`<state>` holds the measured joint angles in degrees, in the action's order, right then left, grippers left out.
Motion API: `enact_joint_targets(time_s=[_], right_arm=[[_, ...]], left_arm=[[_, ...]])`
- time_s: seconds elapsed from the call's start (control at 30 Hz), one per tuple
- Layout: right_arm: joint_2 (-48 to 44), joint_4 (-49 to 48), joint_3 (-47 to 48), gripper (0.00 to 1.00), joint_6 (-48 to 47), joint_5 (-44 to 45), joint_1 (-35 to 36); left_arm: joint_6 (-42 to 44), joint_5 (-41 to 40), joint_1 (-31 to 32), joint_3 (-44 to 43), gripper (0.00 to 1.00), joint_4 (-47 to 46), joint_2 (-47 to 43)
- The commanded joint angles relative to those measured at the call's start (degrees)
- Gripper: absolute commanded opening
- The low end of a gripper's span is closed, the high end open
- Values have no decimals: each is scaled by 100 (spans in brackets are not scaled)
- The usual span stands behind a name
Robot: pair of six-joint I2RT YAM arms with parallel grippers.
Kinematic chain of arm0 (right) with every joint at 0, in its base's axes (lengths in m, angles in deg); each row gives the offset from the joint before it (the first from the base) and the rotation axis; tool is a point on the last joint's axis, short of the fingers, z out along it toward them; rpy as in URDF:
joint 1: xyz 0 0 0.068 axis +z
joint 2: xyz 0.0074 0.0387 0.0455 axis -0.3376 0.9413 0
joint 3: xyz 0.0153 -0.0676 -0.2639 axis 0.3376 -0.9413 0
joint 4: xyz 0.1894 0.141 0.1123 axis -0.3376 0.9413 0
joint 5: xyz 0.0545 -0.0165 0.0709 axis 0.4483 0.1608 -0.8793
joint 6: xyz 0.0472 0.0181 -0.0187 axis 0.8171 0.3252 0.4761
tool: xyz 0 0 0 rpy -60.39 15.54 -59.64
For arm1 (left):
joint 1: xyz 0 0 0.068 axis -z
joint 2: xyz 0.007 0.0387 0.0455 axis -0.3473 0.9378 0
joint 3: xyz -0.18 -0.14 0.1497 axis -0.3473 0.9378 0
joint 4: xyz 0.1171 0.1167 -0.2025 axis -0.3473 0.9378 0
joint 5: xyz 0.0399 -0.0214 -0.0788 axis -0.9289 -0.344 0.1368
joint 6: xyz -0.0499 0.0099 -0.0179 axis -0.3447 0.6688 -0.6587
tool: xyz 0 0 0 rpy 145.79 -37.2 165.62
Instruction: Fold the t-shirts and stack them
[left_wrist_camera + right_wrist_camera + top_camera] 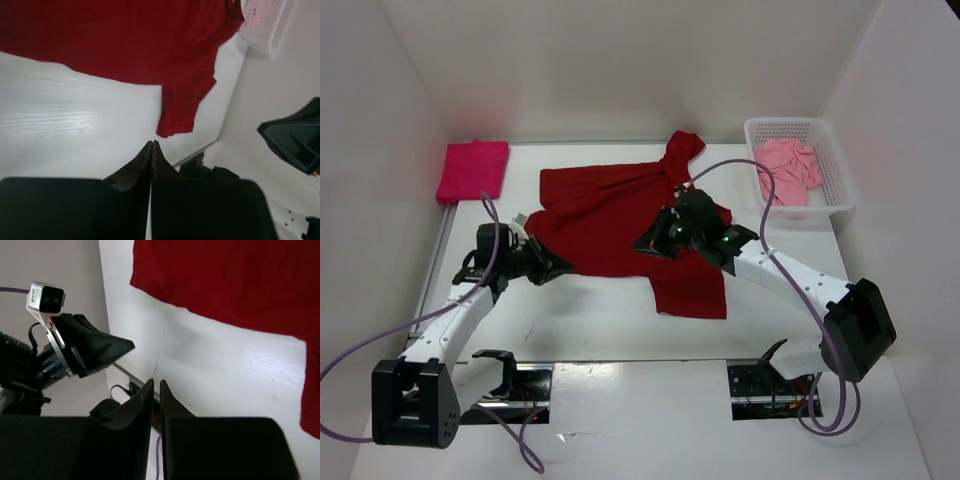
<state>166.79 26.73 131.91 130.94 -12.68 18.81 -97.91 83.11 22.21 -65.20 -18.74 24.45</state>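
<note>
Dark red t-shirt [610, 215] lies spread, crumpled, mid-table [620, 330]; one sleeve bunched toward the far wall, a lower flap hanging toward the near edge. The right arm sits over its middle right part and hides the cloth beneath. Magenta t-shirt [472, 170] folded in a neat square at the far left corner. Salmon-pink t-shirt [788, 168] heaped loose inside the white mesh basket [842, 180] at far right; the lower folds are covered by the basket wall. Left gripper [152, 144] over bare table just off the red shirt's left hem, fingers pressed together, nothing between them. Right gripper [156, 382] above the red shirt's middle in the top view; fingers drawn to a thin slit, pinching nothing. Neither tip touches the table. The right wrist view shows a broad part of the red shirt, cut off by the frame.
</note>
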Motion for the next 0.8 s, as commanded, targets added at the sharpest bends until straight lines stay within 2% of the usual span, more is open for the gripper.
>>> enact_joint_targets(time_s=[0.0, 0.07, 0.1, 0.13, 0.17, 0.2, 0.27, 0.3, 0.37, 0.47, 0.5, 0.63, 0.7, 0.77], right_arm=[[-152, -51, 362, 13, -468, 465, 22], [-153, 475, 547, 13, -617, 693, 22], [-153, 669, 608, 13, -766, 860, -66], [-205, 818, 609, 13, -837, 914, -206], [-275, 924, 557, 12, -916, 914, -268], [-450, 978, 417, 12, -1064, 966, -321], [-653, 978, 267, 12, -1066, 967, -461], [-828, 978, 83, 12, -1066, 819, -523], [-952, 978, -163, 12, -1066, 747, -655], [-1145, 1180, -383, 12, -1119, 809, -655], [-1303, 1180, -384, 14, -1119, 878, -655], [-1778, 1233, -674, 20, -1119, 1064, -655], [-1832, 1233, -736, 20, -1171, 924, -813], [-1832, 1286, -736, 20, -1171, 923, -813]], left_arm=[[420, -226, -451, -146, 0, -97, 52], [543, -760, -863, -487, 3, 253, 52], [543, -928, -996, -584, 10, 256, 122], [543, -991, -1137, -585, 26, 204, 253], [482, -1070, -1330, -646, 35, 142, 341], [430, -1175, -1384, -699, 49, 141, 464], [429, -1132, -1550, -865, 91, 80, 1026], [429, -1132, -1604, -866, 93, 176, 1202], [429, -1585, -1735, -928, 90, 116, 1388], [281, -2158, -1841, -875, 75, -34, 1441], [219, -2317, -1894, -875, 61, -34, 1510], [-307, -2845, -2105, -551, 30, -393, 1564], [-361, -2776, -2175, -401, 30, -561, 1677], [-362, -2775, -2175, -401, 39, -562, 1861]])
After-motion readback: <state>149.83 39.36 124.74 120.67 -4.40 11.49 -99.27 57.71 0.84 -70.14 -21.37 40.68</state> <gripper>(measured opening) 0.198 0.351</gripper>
